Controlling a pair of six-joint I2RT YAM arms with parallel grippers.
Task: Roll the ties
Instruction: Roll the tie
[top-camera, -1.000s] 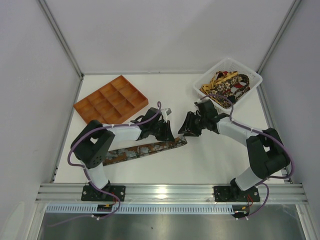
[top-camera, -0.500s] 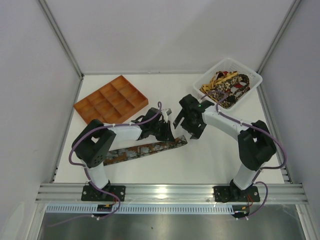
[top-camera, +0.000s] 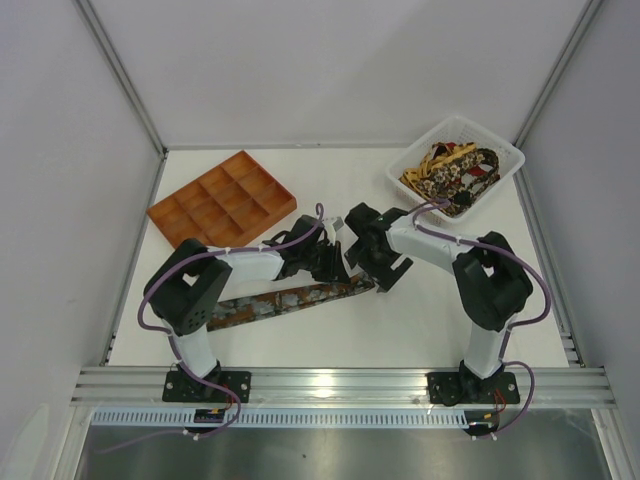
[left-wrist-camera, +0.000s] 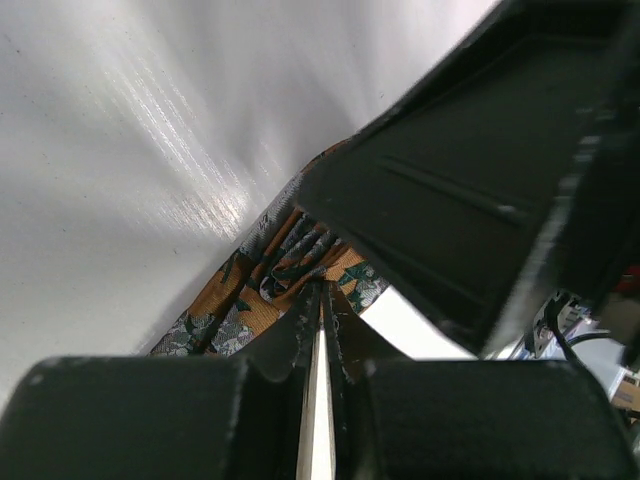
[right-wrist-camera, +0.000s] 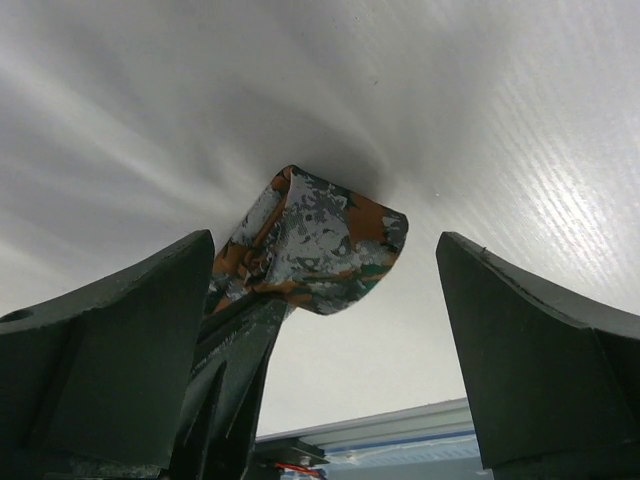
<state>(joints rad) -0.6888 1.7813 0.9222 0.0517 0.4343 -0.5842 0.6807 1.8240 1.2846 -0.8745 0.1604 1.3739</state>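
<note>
One tie (top-camera: 285, 299), patterned in rust-orange, grey and dark green, lies flat across the table's front middle. Its right end (right-wrist-camera: 322, 238) is folded over and lifted. My left gripper (top-camera: 331, 264) is shut on that folded end, the fabric pinched between its fingertips (left-wrist-camera: 311, 296). My right gripper (top-camera: 372, 262) stands open right beside it, its two fingers (right-wrist-camera: 120, 340) spread on either side of the fold without touching it. More ties (top-camera: 452, 172) lie heaped in the white basket.
The white basket (top-camera: 505, 152) stands at the back right. An orange compartment tray (top-camera: 222, 199) sits at the back left. Both arms meet close together at the table's middle; the right gripper's black body (left-wrist-camera: 470, 190) fills the upper right of the left wrist view.
The right gripper has opened wide and turned, staying right beside the left gripper and the tie's lifted end. The left arm has stayed put.
</note>
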